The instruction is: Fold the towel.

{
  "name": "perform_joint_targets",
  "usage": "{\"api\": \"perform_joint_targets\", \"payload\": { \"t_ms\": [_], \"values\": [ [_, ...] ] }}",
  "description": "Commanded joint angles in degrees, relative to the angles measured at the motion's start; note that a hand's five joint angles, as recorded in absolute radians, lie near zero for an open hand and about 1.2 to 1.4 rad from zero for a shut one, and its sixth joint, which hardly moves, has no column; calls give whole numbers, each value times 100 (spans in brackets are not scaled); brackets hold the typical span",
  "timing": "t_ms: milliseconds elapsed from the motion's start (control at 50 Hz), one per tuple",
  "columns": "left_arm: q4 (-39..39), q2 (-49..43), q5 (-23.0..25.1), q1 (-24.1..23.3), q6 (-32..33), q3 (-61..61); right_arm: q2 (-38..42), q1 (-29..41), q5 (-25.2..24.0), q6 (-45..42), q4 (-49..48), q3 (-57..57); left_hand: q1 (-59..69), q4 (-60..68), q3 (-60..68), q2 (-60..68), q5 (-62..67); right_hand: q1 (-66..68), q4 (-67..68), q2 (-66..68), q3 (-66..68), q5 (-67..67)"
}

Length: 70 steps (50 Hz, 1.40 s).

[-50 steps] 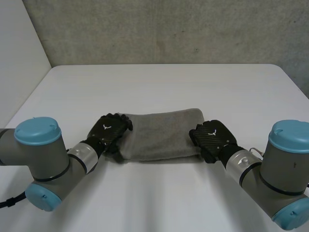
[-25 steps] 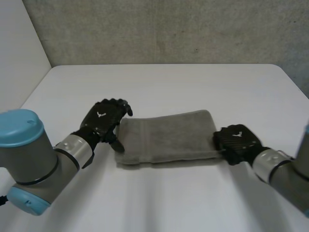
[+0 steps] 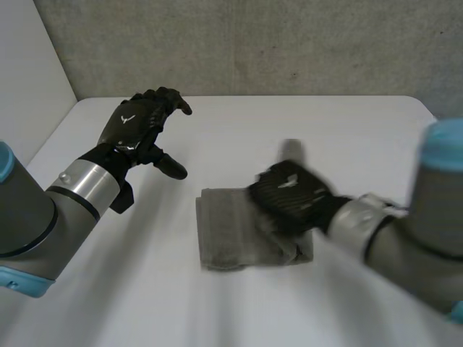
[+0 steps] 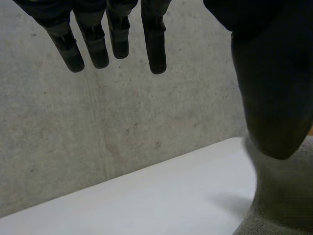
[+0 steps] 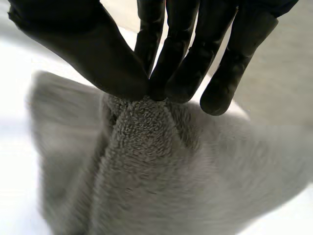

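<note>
Now the towel (image 3: 228, 235) is being doubled over mid-table.
A moment ago it lay long across the table (image 3: 340, 123). The right hand (image 3: 289, 196), thumb and fingers pinching the right end, has carried that end leftward over the rest, while the left hand (image 3: 134, 126) has let go and risen far left, fingers spread, empty. This fold looks nearly made.

There is one grey towel (image 3: 228, 235), lying on one white table (image 3: 304, 119). Two black hands show: the left hand (image 3: 137, 123) at the far left, the right hand (image 3: 289, 196) nearer, at the towel. Two arms bear them, the left arm (image 3: 36, 217) and the right arm (image 3: 412, 246). One grey wall (image 3: 253, 43) stands beyond the table.
</note>
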Motion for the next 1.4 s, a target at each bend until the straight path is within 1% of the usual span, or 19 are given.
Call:
{"api": "perform_joint_targets", "payload": {
  "t_ms": [20, 80, 100, 140, 160, 180, 200, 220, 280, 360, 400, 600, 840, 960, 1080, 1180, 1240, 1320, 1400],
  "values": [
    [13, -250, -101, -39, -329, 36, 953, 1394, 342, 53, -82, -367, -279, -298, -309, -248, -118, 462, 315, 347, 325, 279],
    [13, -347, -224, -39, -382, 44, 1199, 1499, 368, 79, -196, -367, -279, -298, -309, -248, -118, 462, 315, 347, 325, 279],
    [13, -399, -276, -48, -382, 53, 1225, 1499, 420, 97, -266, -358, -279, -298, -309, -248, -118, -15, -162, -130, -152, -198],
    [13, -531, -303, -39, -382, 88, 1173, 1420, 552, 297, -467, -262, -262, -281, -292, -231, -101, -3048, -3195, -3163, -3184, -3231],
    [13, -532, -303, -39, -382, 88, 1172, 1420, 553, 299, -468, -261, -262, -281, -292, -231, -101, -3065, -3211, -3179, -3201, -3247],
    [13, -601, -303, -48, -382, 106, 1146, 1403, 588, 464, -538, -244, -262, -281, -292, -231, -101, -4447, -4594, -4562, -4583, -4630],
    [13, -680, -303, -56, -382, 158, 1146, 1403, 588, 466, -539, -244, -262, -281, -292, -231, -101, -4461, -4608, -4576, -4597, -4644],
    [13, -681, -303, -56, -382, 159, 1024, 1333, 631, 736, -600, -191, -262, -281, -292, -231, -101, -5610, -5757, -5725, -5746, -5793],
    [4, -866, -329, -83, -391, 273, 647, 1149, 632, 1071, -635, -60, -245, -264, -275, -214, -84, -6538, -6685, -6653, -6675, -6721],
    [-22, -1102, -329, -188, -399, 396, 373, 893, 632, 1318, -662, 46, -245, -264, -275, -214, -84, -6538, -6685, -6653, -6675, -6721],
    [-31, -1173, -329, -294, -399, 431, 259, 491, 632, 1616, -793, 169, -245, -264, -275, -214, -84, -6538, -6685, -6653, -6675, -6721],
    [-49, -1594, -417, -864, -391, 449, 407, -187, 597, 2311, -1118, 214, -229, -247, -258, -198, -67, -6538, -6685, -6653, -6675, -6721],
    [-66, -2175, -417, -935, -373, 457, 1409, -241, 553, 2523, -1488, 65, -229, -247, -258, -198, -67, -6538, -6685, -6653, -6675, -6721],
    [-119, -2254, -549, -927, -347, 475, 1568, -241, 597, 2514, -1444, -33, -245, -264, -275, -214, -84, -6538, -6685, -6653, -6675, -6721],
    [-154, -2036, -593, -891, -355, 449, 1436, -223, 676, 2540, -1418, -41, -329, -348, -359, -298, -168, -6538, -6685, -6653, -6675, -6721],
    [-163, -1675, -602, -883, -382, 422, 970, -206, 711, 2584, -1418, 2, -380, -399, -410, -349, -218, -6538, -6685, -6653, -6675, -6721],
    [-181, -1412, -602, -865, -391, 431, 610, -214, 913, 2602, -1418, -6, -380, -399, -410, -349, -219, -6538, -6685, -6653, -6675, -6721],
    [-260, -1050, -637, -865, -329, 440, 137, -249, 1465, 2602, -1374, -68, -380, -399, -410, -349, -219, -6538, -6685, -6653, -6675, -6721],
    [-374, -244, -786, -830, -320, 545, -304, -267, 1897, 2602, -1260, -200, -414, -432, -443, -383, -252, -6538, -6685, -6653, -6675, -6721]
  ]
}}
